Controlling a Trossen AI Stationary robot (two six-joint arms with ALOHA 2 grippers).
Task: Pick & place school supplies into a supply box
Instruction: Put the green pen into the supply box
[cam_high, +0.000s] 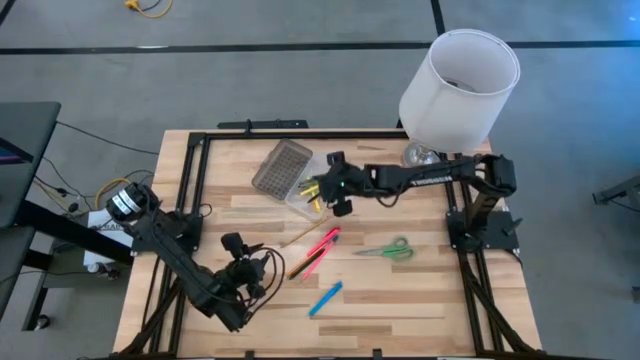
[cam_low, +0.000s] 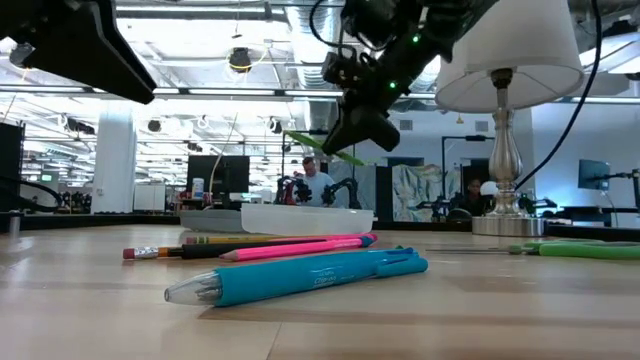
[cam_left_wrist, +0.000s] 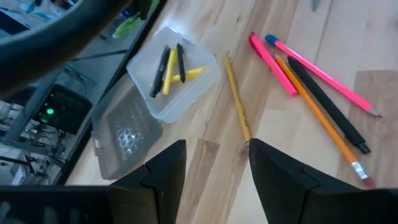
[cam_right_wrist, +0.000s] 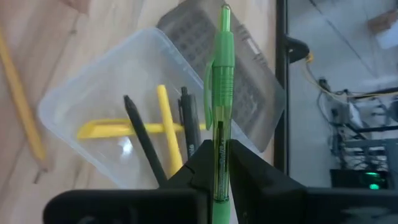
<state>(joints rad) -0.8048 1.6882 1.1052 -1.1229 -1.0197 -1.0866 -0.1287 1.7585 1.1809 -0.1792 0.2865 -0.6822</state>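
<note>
My right gripper (cam_high: 338, 192) hangs over the clear supply box (cam_high: 300, 198), shut on a translucent green marker (cam_right_wrist: 222, 74). Two yellow sticks and two dark pens lie inside the box (cam_right_wrist: 112, 106). Its grey grid lid (cam_high: 282, 168) lies flat beside it, toward the far edge. My left gripper (cam_high: 245, 258) is open, raised near the near-left corner, its fingers (cam_left_wrist: 168, 171) touching nothing. On the table lie a yellow pencil (cam_left_wrist: 236, 102), two pink pens (cam_left_wrist: 273, 56), a dark pen (cam_left_wrist: 326, 106), an orange pencil (cam_left_wrist: 317, 121), a blue marker (cam_high: 325, 298) and green-handled scissors (cam_high: 385, 250). My right gripper pinches the green marker's barrel (cam_right_wrist: 219, 146) between its two fingers. The marker lies across the fingers and sticks out beyond them, toward the lid. It is lifted clear above the box and tilted (cam_low: 318, 143).
A white lampshade on a metal stand (cam_high: 460, 80) stands at the far right corner, behind the right arm. A black frame (cam_high: 190, 180) runs along the table's edges. Bare wood (cam_high: 400, 300) lies near the front right.
</note>
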